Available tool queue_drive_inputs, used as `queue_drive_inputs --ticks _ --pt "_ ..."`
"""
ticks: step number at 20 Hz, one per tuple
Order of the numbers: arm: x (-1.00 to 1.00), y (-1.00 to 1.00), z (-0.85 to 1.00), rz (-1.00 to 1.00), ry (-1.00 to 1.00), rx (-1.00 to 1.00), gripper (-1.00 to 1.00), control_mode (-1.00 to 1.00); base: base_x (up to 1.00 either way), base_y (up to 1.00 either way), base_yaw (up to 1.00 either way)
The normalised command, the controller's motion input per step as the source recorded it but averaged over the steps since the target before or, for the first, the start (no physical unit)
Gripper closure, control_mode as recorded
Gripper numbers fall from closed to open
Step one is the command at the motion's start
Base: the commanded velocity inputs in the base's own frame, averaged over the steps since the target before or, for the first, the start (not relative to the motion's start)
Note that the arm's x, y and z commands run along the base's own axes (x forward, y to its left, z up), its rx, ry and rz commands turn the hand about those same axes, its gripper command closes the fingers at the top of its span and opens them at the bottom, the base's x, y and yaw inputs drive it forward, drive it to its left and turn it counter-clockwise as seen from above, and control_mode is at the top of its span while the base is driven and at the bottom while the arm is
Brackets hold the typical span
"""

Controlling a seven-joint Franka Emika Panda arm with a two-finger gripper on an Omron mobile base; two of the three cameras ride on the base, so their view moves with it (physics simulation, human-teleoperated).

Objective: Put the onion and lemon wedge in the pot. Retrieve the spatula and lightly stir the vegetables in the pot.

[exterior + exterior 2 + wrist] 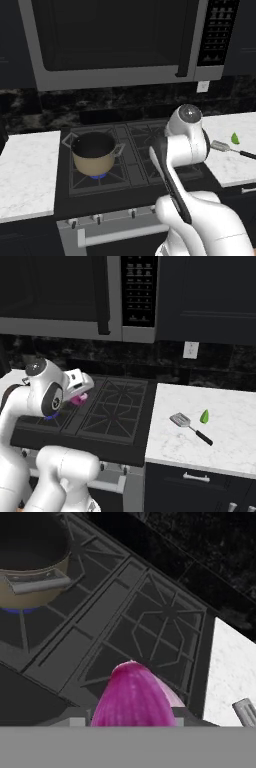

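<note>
Closest to the hand camera: onion (132,697), magenta and bulging up from the gripper (79,397), jaws part-way closed on it and gripping it. Carried above the stove grates (150,627), off to the right of the pot (93,152), probably kept high so as to clear the pot's rim on the way over. Not yet over the pot's dark mouth, so judged mid-transfer, with the drop still to come.

Pot parked on the front left burner, a blue flame (98,176) showing under it, grey side handles sticking out; nothing visible inside from these angles.

Well right of the pot, on the white marble worktop (225,446): lemon wedge (204,416), bright green, just beside the spatula (189,427), silver head pointing toward the stove and black handle angled away. Both untouched, likely waiting their turn after the onion.
</note>
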Motion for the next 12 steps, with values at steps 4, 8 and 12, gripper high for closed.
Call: queue_drive_inputs --ticks 4,8,12 --pt "0.0 1.0 0.0 0.06 0.01 -0.02 1.0 -1.0 0.0 0.0 0.0" --pt "0.02 1.0 0.0 0.05 -0.04 -0.08 1.0 -1.0 0.0 0.0 0.0" --pt "0.26 1.0 0.0 0.05 -0.07 -0.09 1.0 -1.0 0.0 0.0 0.0"
